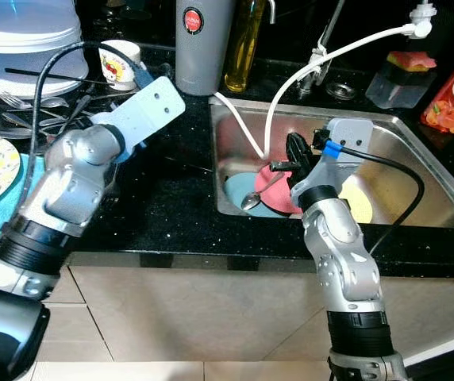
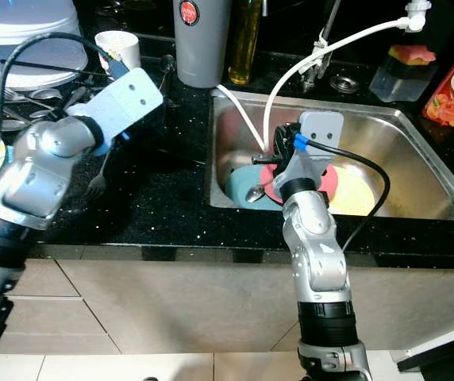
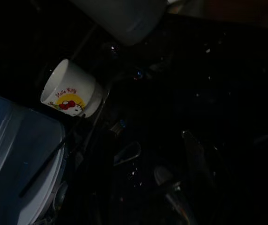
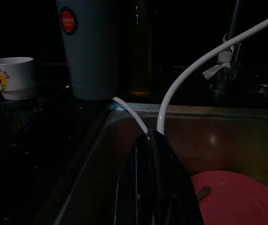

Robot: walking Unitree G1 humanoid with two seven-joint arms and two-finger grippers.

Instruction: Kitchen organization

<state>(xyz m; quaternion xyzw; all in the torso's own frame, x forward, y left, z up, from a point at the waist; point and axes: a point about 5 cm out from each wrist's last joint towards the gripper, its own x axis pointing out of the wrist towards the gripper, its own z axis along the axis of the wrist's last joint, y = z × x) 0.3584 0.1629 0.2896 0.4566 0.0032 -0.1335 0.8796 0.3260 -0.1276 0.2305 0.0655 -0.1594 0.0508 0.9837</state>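
Right pincer (image 4: 148, 140), clenched empty, centre frame over sink (image 1: 386, 127) holding pink plate (image 1: 278, 190), spoon (image 1: 251, 200); left pincer's state untellable.

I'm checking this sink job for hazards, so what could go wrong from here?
The right gripper sits shut beside the white hose looping into the steel sink; lifting could snag it. The metal spoon resting across the pink plate and blue plate could slide off if they are disturbed.
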